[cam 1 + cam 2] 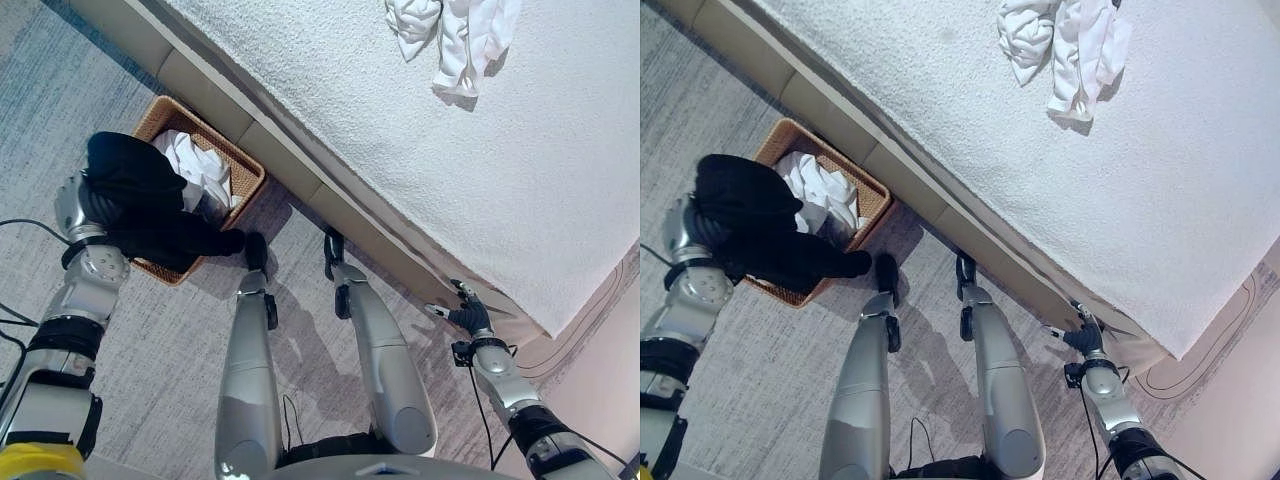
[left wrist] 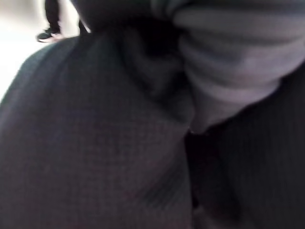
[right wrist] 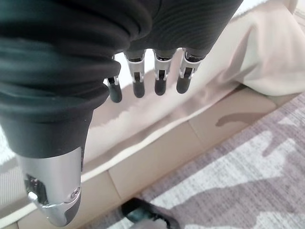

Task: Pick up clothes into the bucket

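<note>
Left hand (image 1: 120,215): you are carrying the black garment (image 1: 135,180) draped over it, just above the basket's near-left rim; fingers are closed on the garment.
Right hand (image 3: 147,78): it is hanging with fingers relaxed beside the bed (image 1: 420,150).
Basket (image 1: 245,175): it is holding white clothes (image 1: 195,160), directly beyond the garment.
Far: more white clothes (image 1: 455,40) are lying on the bed, nearer your right side.

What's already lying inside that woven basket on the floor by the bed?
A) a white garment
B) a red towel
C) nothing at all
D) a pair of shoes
A: crumpled white cloth lies inside the woven basket, beside the black garment draped over the left robot hand.
</note>
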`<state>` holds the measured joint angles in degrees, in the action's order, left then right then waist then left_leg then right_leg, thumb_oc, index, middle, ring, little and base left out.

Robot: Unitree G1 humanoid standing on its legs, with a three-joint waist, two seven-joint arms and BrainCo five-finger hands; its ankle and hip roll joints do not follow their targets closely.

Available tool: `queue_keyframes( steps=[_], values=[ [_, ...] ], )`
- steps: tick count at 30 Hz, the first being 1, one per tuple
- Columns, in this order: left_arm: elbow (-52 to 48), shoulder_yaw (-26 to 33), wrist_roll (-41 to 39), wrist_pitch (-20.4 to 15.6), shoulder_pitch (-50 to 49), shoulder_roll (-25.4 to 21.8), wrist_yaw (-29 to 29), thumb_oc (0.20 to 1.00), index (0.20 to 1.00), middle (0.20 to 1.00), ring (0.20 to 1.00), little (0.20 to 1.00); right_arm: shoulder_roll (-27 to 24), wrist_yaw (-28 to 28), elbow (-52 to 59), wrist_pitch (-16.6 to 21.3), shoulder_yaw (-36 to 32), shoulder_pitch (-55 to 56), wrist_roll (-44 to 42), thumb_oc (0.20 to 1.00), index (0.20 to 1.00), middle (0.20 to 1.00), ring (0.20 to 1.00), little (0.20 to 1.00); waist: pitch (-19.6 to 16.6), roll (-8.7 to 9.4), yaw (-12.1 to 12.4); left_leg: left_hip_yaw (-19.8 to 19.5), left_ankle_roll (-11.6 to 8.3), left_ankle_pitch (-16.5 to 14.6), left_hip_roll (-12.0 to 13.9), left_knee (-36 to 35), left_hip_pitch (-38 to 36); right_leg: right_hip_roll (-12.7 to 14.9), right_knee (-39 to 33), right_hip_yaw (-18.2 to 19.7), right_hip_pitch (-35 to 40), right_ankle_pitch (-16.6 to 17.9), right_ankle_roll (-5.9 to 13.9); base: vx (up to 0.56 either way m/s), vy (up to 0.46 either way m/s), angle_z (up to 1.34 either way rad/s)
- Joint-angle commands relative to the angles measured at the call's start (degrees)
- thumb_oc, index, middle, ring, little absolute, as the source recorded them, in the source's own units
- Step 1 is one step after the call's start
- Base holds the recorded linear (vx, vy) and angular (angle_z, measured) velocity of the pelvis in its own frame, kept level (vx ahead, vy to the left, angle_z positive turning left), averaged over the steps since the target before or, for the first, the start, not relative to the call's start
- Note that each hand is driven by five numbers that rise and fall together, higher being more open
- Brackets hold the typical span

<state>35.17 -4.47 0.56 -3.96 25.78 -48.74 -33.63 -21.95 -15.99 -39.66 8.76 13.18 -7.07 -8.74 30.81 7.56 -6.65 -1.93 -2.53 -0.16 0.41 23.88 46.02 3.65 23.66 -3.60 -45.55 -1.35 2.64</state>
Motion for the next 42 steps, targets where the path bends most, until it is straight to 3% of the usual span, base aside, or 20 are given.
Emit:
queue_keyframes(
  steps=[1, 2, 3, 4, 6, 7, 9, 10, 11, 12, 20, 28, 34, 37, 41, 42],
  values=[
    [-4.3, 5.0, -4.0, -4.3, -0.8, -2.3, -4.6, 0.200, 0.200, 0.200, 0.200, 0.200, -1.8, -1.6, 0.2, 1.9, 0.4, 2.6, -1.5, 1.000, 1.000, 1.000, 1.000, 1.000, -1.0, -0.98, 0.6, 0.0, 1.01, -4.2, -1.1, 2.7, -1.1, 3.1, -4.8, 0.0, 3.7, 2.4, 4.24, 0.00, 0.000, 0.00],
    [-7.9, 7.7, -4.5, -4.8, -3.5, -1.8, -5.7, 0.200, 0.200, 0.200, 0.200, 0.200, -1.6, -1.7, -0.7, 1.9, 0.4, 2.5, -1.6, 1.000, 1.000, 1.000, 1.000, 1.000, -1.0, -1.39, 1.1, -0.1, 1.00, -4.2, -1.4, 2.3, -1.5, 3.2, -5.0, 0.1, 4.2, 2.2, 4.19, -0.07, -0.006, -0.02],
    [-9.5, 8.9, -4.5, -5.4, -4.4, -1.3, -6.4, 0.200, 0.200, 0.200, 0.200, 0.200, -1.5, -1.7, -0.5, 1.9, 0.2, 2.3, -1.5, 1.000, 1.000, 1.000, 1.000, 1.000, -1.0, -1.44, 1.1, 0.2, 1.23, -2.1, -1.7, 1.7, -0.6, 3.6, -5.5, -0.2, 3.3, 3.8, 3.86, 0.00, 0.000, 0.00],
    [-10.1, 9.8, -4.2, -5.3, -5.6, -0.7, -6.8, 0.200, 0.200, 0.200, 0.200, 0.200, -1.5, -1.7, -0.7, 1.9, 0.2, 2.3, -1.5, 1.000, 1.000, 1.000, 1.000, 1.000, -1.0, -1.78, 1.4, -0.3, 1.01, -4.0, -1.6, 1.8, -2.0, 3.4, -4.9, 0.0, 4.4, 2.0, 4.17, 0.00, 0.000, 0.00],
    [-12.1, 11.5, -4.3, -5.9, -7.8, 0.4, -7.4, 0.200, 0.200, 0.200, 0.200, 0.200, -1.6, -1.7, -0.6, 2.0, -0.1, 2.3, -1.6, 1.000, 1.000, 1.000, 1.000, 1.000, -1.0, -2.10, 1.7, -0.4, 1.03, -4.0, -1.8, 1.6, -2.3, 3.4, -4.7, -0.1, 4.6, 1.8, 4.07, 0.01, -0.004, 0.03],
    [-13.1, 12.2, -4.0, -6.0, -8.4, 0.7, -7.7, 0.200, 0.200, 0.200, 0.200, 0.200, -1.6, -1.7, -0.4, 2.0, -0.2, 2.2, -1.6, 1.000, 1.000, 1.000, 1.000, 1.000, -1.0, -2.06, 1.7, 0.1, 1.26, -2.2, -2.1, 1.4, -1.3, 3.8, -5.1, -0.3, 3.7, 3.3, 3.68, -0.08, 0.002, 0.05],
    [-14.5, 12.8, -3.9, -6.4, -9.7, 1.7, -8.0, 0.200, 0.200, 0.200, 0.200, 0.200, -1.7, -1.5, -0.3, 2.0, -0.2, 2.3, -1.5, 1.000, 1.000, 1.000, 1.000, 1.000, -1.0, -2.43, 2.0, -0.3, 1.01, -4.1, -1.9, 1.5, -2.5, 3.6, -4.6, 0.1, 4.8, 1.7, 4.00, 0.00, 0.003, 0.06],
    [-14.6, 12.8, -3.9, -6.5, -9.6, 1.6, -8.0, 0.200, 0.200, 0.200, 0.200, 0.200, -1.7, -1.6, -0.2, 2.0, -0.2, 2.2, -1.5, 1.000, 1.000, 1.000, 1.000, 1.000, -1.0, -2.28, 1.8, 0.1, 1.23, -2.2, -2.1, 1.2, -1.4, 3.9, -5.1, -0.2, 3.8, 3.4, 3.67, 0.08, -0.005, 0.03],
    [-15.7, 13.3, -2.8, -6.3, -10.6, 1.9, -7.7, 0.200, 0.200, 0.200, 0.200, 0.200, -1.8, -1.5, -0.3, 2.1, -0.4, 2.1, -1.4, 1.000, 1.000, 1.000, 1.000, 1.000, -1.0, -2.61, 2.1, -0.4, 0.96, -3.9, -1.9, 1.1, -2.7, 3.7, -4.9, -0.1, 4.9, 1.8, 4.05, -0.09, -0.010, -0.01],
    [-17.4, 13.8, -2.2, -6.7, -10.8, 1.8, -8.2, 0.200, 0.200, 0.200, 0.200, 0.200, -1.8, -1.7, -0.2, 2.3, -0.6, 1.7, -1.3, 1.000, 1.000, 1.000, 1.000, 1.000, -1.0, -2.47, 2.1, 0.0, 1.09, -1.7, -2.1, 0.4, -1.6, 4.0, -5.7, -0.6, 4.0, 3.6, 3.73, 0.00, 0.000, 0.00],
    [-23.0, 16.5, -1.6, -8.5, -13.0, 2.9, -9.6, 0.200, 0.200, 0.200, 0.200, 0.200, -1.9, -1.9, -1.7, 2.3, -1.1, 2.3, -0.6, 1.000, 1.000, 1.000, 1.000, 1.000, -1.0, -2.63, 2.7, -0.4, 0.96, -1.5, -2.1, -0.9, -2.9, 4.2, -6.2, -1.1, 5.2, 3.4, 3.74, -0.01, -0.012, 0.01],
    [-18.8, 12.7, -2.5, -7.3, -11.4, 2.3, -5.3, 0.200, 0.200, 0.200, 0.200, 0.200, -2.2, -1.5, -2.0, 1.8, -1.2, 1.7, -0.3, 1.000, 1.000, 1.000, 1.000, 1.000, -1.0, -3.04, 2.5, -0.5, 0.96, -0.9, -2.2, -1.7, -3.4, 4.4, -6.1, -1.2, 5.2, 3.5, 3.67, 0.00, 0.000, 0.00],
    [-14.1, 5.9, 2.2, -4.5, -7.2, -1.2, -0.7, 0.200, 0.200, 0.200, 0.200, 0.200, -3.0, -1.2, -0.6, 2.0, -1.0, 1.3, -0.1, 1.000, 1.000, 1.000, 1.000, 1.000, -1.0, -2.69, 1.5, -0.4, 1.11, -1.1, -2.2, -0.2, -1.7, 4.5, -5.1, -1.0, 3.8, 3.4, 3.68, 0.00, 0.000, 0.00],
    [-9.7, 2.1, 4.1, -2.9, -4.0, -2.5, 0.8, 0.200, 0.200, 0.200, 0.200, 0.200, -3.6, -1.0, 0.5, 2.1, -1.1, 1.7, -0.1, 1.000, 1.000, 1.000, 1.000, 1.000, -1.0, -2.54, 1.1, -0.6, 1.31, -4.4, -2.0, 3.4, -1.0, 4.1, -1.2, 0.0, 3.0, 0.4, 3.82, 0.07, 0.016, 0.00],
    [-3.0, -2.7, 5.5, -0.7, 1.8, -4.0, 2.6, 0.200, 0.200, 0.200, 0.200, 0.200, -4.0, -0.9, 1.1, 2.0, -1.0, 1.8, -0.4, 1.000, 1.000, 1.000, 1.000, 1.000, -1.0, -2.29, 0.1, -0.3, 1.93, -5.8, -2.2, 7.9, 2.5, 4.2, 3.8, 0.8, -0.6, -1.2, 3.41, 0.00, 0.000, 0.00],
    [-2.4, -3.4, 5.6, -0.5, 3.0, -4.2, 2.7, 0.244, 0.244, 0.244, 0.244, 0.244, -4.0, -0.9, 1.1, 1.9, -1.1, 1.8, -0.5, 1.000, 1.000, 1.000, 1.000, 1.000, -1.0, -2.23, 0.0, -0.4, 1.96, -6.0, -2.2, 8.8, 3.4, 4.2, 4.5, 1.0, -1.2, -1.4, 3.32, 0.00, 0.000, 0.00]
  ],
)
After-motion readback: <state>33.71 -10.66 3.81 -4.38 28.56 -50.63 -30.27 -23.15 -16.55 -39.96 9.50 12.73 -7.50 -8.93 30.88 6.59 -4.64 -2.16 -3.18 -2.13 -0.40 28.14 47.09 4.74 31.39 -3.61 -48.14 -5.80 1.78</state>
